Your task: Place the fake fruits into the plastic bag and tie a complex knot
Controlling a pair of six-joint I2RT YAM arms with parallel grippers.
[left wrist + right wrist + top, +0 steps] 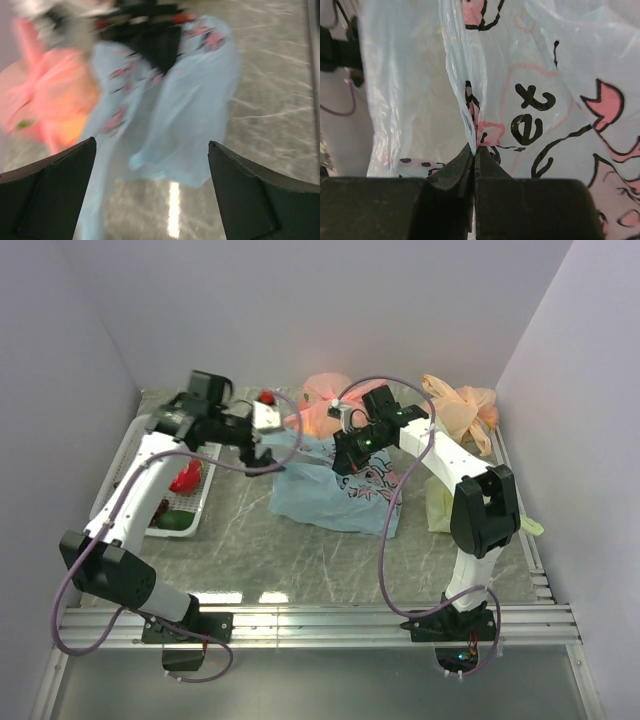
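Observation:
The light blue plastic bag point(335, 498) with its pink-and-dark print lies on the table's middle. My right gripper point(346, 462) is shut on a fold of the bag's upper edge point(475, 125) and holds it raised; the jaws are closed on the film in the right wrist view point(476, 148). My left gripper point(260, 456) is open and empty just left of the bag, with the blue film point(175, 110) ahead of its spread fingers point(151, 146). A red dragon fruit point(185, 478) and a dark green fruit point(176, 522) lie in the tray. An orange fruit shows through the knotted pink-orange bag behind the blue one; the grapes are out of view.
A white wire tray point(130, 455) stands at the left. A pink-orange bag point(325, 408) sits behind the blue bag, and shows in the left wrist view point(50, 95). Another pink-orange bag point(462, 405) is at back right. A yellow-green bag point(438, 508) lies by the right arm. A small red item point(266, 397) is on the left gripper's wrist.

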